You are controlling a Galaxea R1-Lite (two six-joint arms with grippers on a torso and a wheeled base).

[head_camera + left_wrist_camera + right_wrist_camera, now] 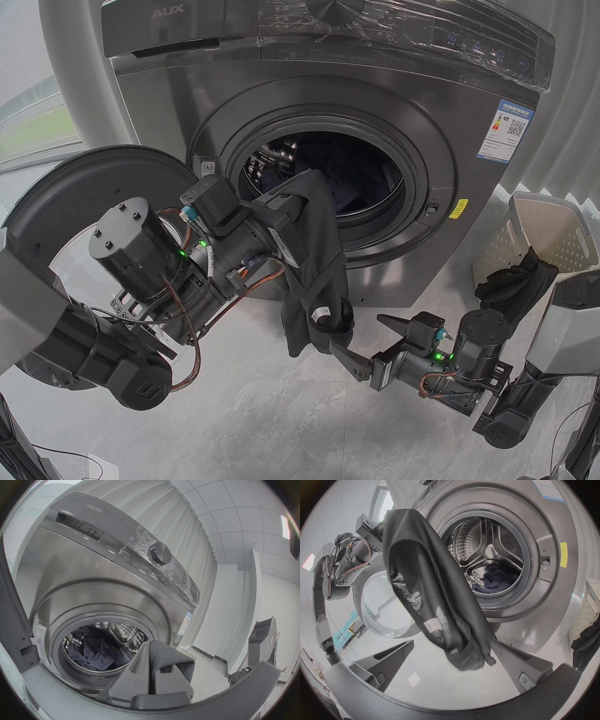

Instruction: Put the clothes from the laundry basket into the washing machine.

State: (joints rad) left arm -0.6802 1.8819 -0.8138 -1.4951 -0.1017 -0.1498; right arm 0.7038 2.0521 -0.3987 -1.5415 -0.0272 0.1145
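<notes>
Dark garment [315, 262] held at the washing machine [400, 262] mouth.
It is clamped in the left gripper [151, 655], hanging toward 6 o'clock; the right gripper [359, 334] is spread apart at its 5 o'clock.

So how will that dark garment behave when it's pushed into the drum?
Probably floppy: the garment drapes limp from the left gripper. Likely light, since one pinch holds it. Its hanging tail may catch on the door rim.
</notes>
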